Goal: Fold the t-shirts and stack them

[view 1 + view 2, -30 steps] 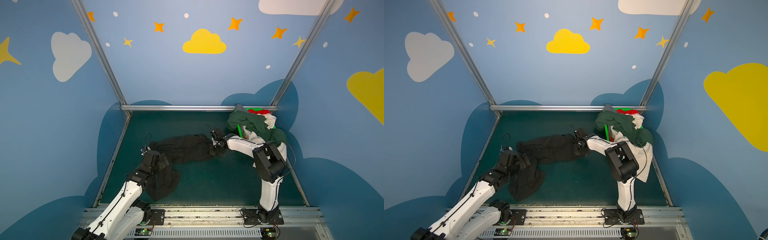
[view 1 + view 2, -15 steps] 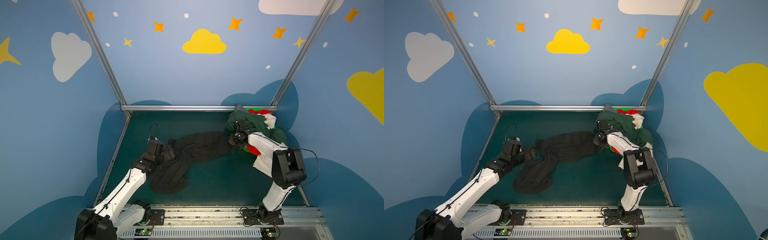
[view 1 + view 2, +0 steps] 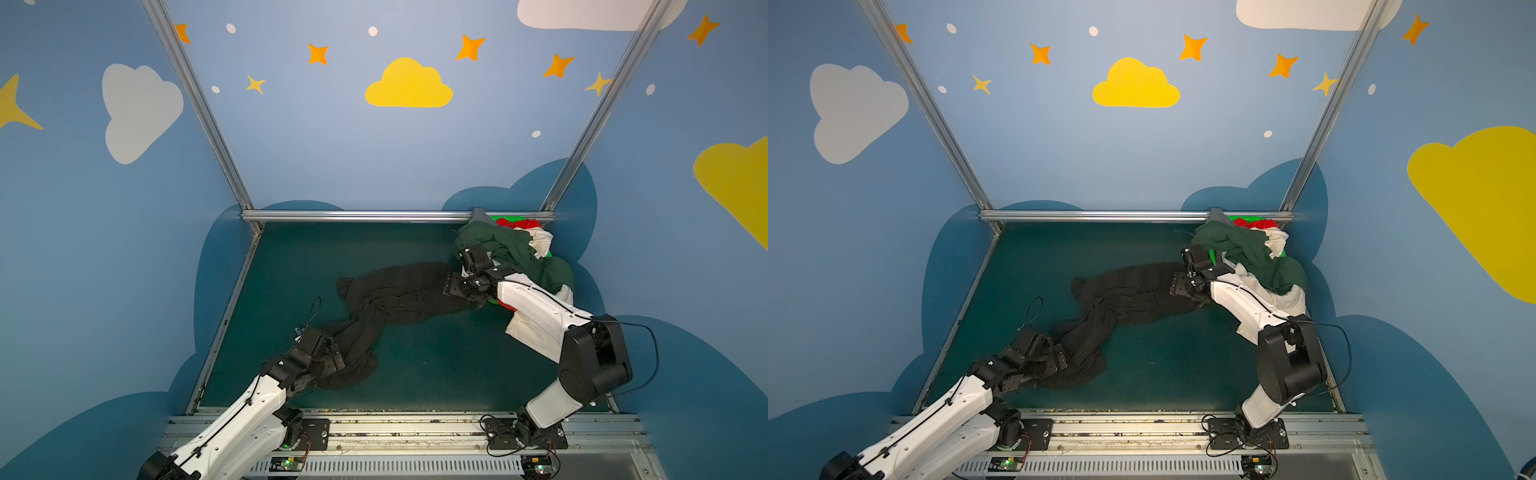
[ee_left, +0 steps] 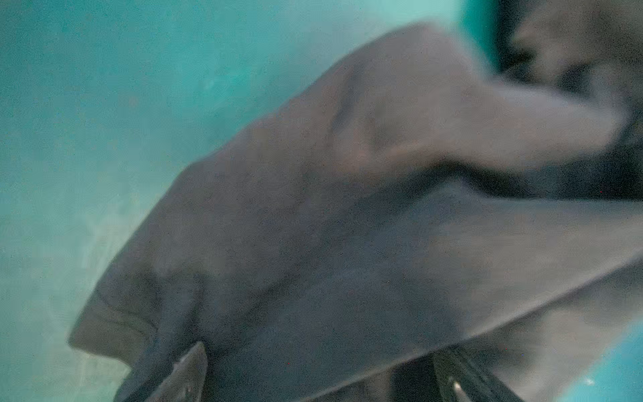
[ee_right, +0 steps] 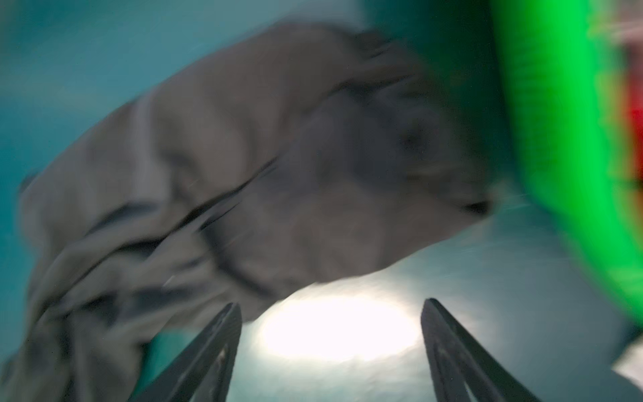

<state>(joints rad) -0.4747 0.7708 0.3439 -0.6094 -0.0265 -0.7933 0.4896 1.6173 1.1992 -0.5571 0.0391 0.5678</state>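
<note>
Now the left gripper rests with jaws spread wide at the near, bunched end of the black t-shirt, which sprawls rumpled across the table; we judge it light and limp, so best pinched at a hem corner or shoulder seam. Further right, the right gripper hangs spread and empty by its far end, beside the heaped dark green t-shirt
</note>
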